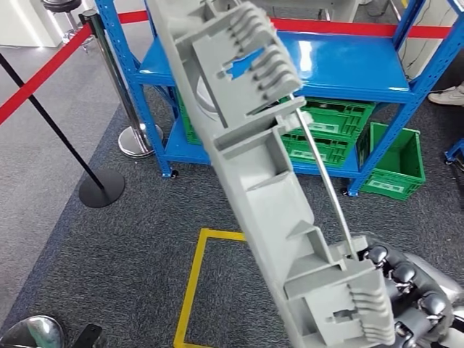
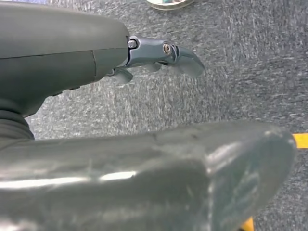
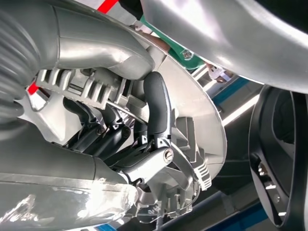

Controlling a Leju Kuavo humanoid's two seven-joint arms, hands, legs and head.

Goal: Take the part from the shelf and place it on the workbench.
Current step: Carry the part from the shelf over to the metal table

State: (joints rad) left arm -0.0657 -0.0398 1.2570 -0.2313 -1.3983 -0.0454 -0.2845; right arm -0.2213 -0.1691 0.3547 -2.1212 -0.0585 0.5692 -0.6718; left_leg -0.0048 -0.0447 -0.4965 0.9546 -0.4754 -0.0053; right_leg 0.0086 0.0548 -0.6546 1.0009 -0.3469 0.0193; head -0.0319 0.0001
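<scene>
Currently the right hand (image 1: 411, 297) grips the part (image 1: 262, 167) at its lower end, dark fingers (image 3: 157, 103) wrapped around the grey moulding in the right wrist view. The part is off the shelf (image 1: 350, 69) and held in the air, slanting up and away from the hand across the head view, over the grey carpet (image 1: 137, 246) and the yellow floor marking (image 1: 191, 283).

Risks, as judged from this pose:
- The grip sits at 1 end only, so the long free end acts as a lever. A quick turn of the arm could make the part pivot or slip in the fingers.
- The free end reaches toward the shelf's blue frame; swinging it could knock the frame or the green crates (image 1: 333, 130) beneath.
- The thin metal rod (image 1: 322, 174) running along the part looks exposed and could bend or catch on something.
- The part hides much of the head view, so the workbench may be hard to see on approach.

The left hand (image 2: 163, 53) holds nothing; its fingers lie close together and slightly curled over the carpet, so it gives no support.

Part appearance: long, light grey plastic moulding, rigid, with ribbed comb-like sections near both ends, boxy recesses and raised walls along its length. The surface is matte and looks clean.
</scene>
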